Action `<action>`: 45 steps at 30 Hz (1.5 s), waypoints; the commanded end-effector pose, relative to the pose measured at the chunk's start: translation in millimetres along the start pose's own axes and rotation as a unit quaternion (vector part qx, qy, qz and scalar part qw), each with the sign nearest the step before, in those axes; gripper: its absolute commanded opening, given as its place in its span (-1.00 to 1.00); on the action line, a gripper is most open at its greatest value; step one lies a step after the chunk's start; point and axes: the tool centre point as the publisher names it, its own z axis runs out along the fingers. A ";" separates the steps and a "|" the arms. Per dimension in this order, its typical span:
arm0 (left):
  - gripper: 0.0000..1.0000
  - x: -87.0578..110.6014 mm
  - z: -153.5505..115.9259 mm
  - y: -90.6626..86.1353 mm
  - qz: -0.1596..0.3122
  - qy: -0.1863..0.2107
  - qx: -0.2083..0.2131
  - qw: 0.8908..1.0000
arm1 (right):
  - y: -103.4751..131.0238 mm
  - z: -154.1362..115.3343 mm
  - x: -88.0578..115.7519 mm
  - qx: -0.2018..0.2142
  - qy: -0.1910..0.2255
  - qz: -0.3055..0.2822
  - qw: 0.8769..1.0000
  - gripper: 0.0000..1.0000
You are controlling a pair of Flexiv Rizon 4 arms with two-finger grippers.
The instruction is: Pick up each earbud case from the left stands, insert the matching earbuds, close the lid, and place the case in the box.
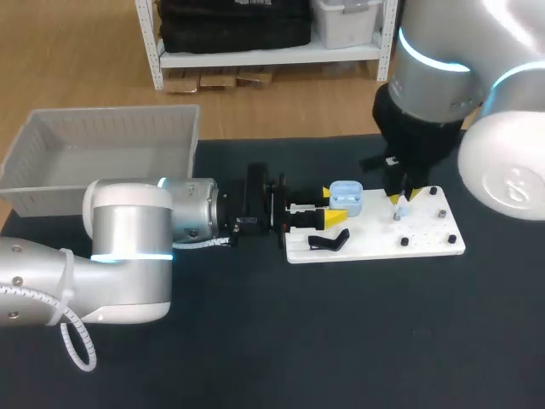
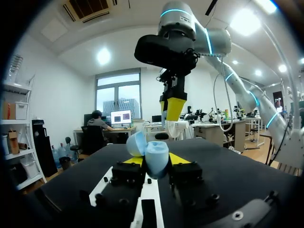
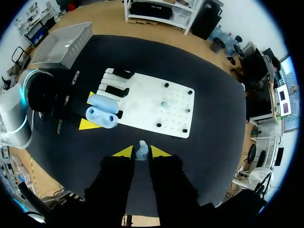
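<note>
While above the white board (image 3: 142, 102), pinches an earbud (image 3: 141, 148) in right pincer (image 3: 141, 152) — clearest from that wrist — and clamps the open case (image 2: 153, 156) in left pincer (image 2: 156, 161).

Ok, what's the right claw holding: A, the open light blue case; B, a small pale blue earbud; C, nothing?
B: the right claw pinches a small pale blue earbud between its yellow tips; the open light blue plastic case sits in the left claw.

Bright even light, ceiling lamps (image 2: 103, 56) glaring (overhead), soft shadows
</note>
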 end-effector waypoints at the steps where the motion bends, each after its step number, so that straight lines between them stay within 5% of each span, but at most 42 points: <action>1: -1.00 0.9 -0.3 -0.5 0.001 -0.002 -0.001 1.000 | 1.1 0.0 -2.2 0.001 0.003 0.000 1.000 -1.00; 10: -1.00 0.9 -0.3 -0.5 0.001 -0.002 -0.001 1.000 | 1.1 0.0 -2.2 0.001 0.003 0.000 1.000 -1.00; 14: -1.00 0.9 -0.3 -0.5 0.001 -0.002 -0.001 1.000 | 13.3 -6.0 -10.9 -0.019 0.017 0.102 0.994 -1.00; 21: -1.00 0.9 -0.3 -0.5 0.001 -0.002 -0.001 1.000 | 28.3 -10.8 -22.5 0.019 0.042 0.204 0.978 -1.00; 45: -1.00 0.9 -0.3 -0.5 0.001 -0.002 -0.001 1.000 | 36.5 -4.3 -30.3 0.017 0.055 0.229 0.972 -1.00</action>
